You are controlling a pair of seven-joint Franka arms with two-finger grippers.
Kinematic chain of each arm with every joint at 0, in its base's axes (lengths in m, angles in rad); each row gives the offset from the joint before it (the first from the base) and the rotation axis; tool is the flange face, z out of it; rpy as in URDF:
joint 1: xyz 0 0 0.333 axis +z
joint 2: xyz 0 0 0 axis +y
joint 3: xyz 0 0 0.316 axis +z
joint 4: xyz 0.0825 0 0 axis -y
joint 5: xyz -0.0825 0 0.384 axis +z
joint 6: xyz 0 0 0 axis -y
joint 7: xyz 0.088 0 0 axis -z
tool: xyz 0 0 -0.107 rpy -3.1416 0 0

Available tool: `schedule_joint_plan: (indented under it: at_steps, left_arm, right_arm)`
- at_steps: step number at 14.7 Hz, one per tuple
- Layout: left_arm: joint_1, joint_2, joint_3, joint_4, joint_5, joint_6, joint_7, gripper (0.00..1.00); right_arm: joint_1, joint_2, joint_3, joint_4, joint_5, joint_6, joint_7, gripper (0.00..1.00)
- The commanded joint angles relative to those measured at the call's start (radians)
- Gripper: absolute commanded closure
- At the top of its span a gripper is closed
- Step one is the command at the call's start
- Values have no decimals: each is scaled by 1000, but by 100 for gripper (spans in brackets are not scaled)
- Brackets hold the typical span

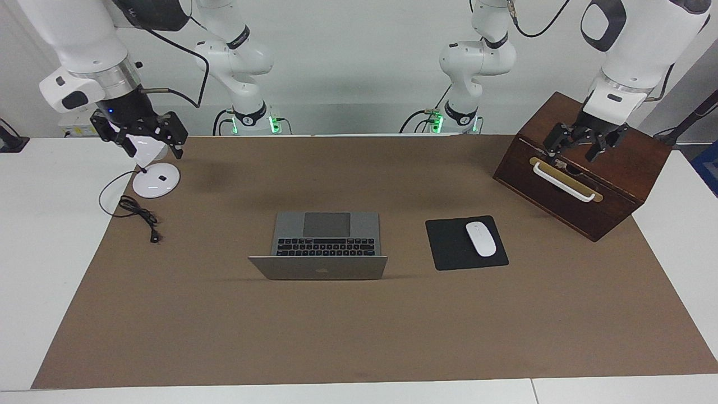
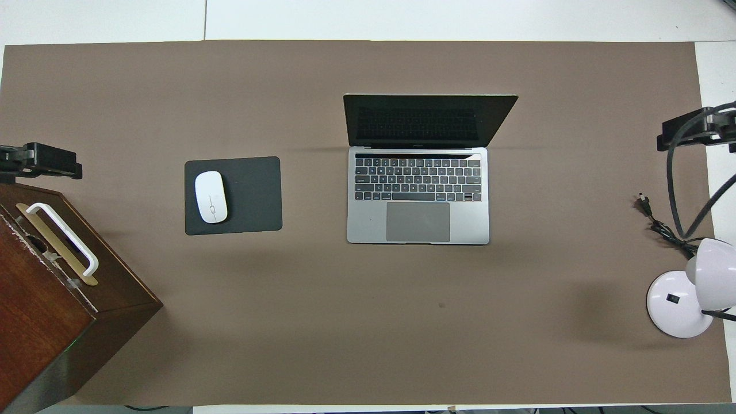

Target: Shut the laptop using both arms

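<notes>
A: Item 1, thin silver-grey rectangular laptop (image 1: 325, 244): where does it sit?

B: Open, mid-way along the brown paper-covered surface (image 2: 345, 333), lid raised and tilted back, dark screen toward the robots, black keys and grey trackpad exposed. Nothing touches it.

A: Item 2?

B: Square black mouse pad (image 2: 233, 195), beside the laptop toward the left arm's end, carrying 1 white oval mouse (image 2: 211, 197).

A: Item 3?

B: Dark brown wooden box with a white bar handle (image 1: 583, 168), toward the left arm's end from the laptop and nearer the robots than it, set at an angle.

A: Item 4?

B: White desk lamp with a round flat base (image 1: 156, 180), toward the right arm's end from the laptop, nearer the robots; its black cord (image 1: 137, 212) lies looped beside the base.

A: The 2 sets of jaws?

B: Left gripper (image 1: 580, 147): raised over the wooden box, well apart from the laptop, jaws spread wide, holding nothing. Right gripper (image 1: 143, 140): raised farther from the robots than the lamp, well apart from the laptop, jaws also wide and empty.
</notes>
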Motion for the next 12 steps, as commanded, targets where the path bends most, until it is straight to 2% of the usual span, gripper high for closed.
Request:
schedule_joint_plan:
  at_steps: [1, 5, 12]
  left_arm:
    - [17, -10, -7, -3, -14, 10, 18, 0]
    - [17, -9, -7, -3, -14, 10, 18, 0]
    - [-5, -12, -12, -20, -17, 38, 9, 0]
  right_arm:
    - [-18, 79, 17, 80, -1, 42, -2, 0]
    - [-12, 162, 17, 178, 3, 49, 1, 2]
    - [-7, 167, 18, 178, 0, 58, 7, 1]
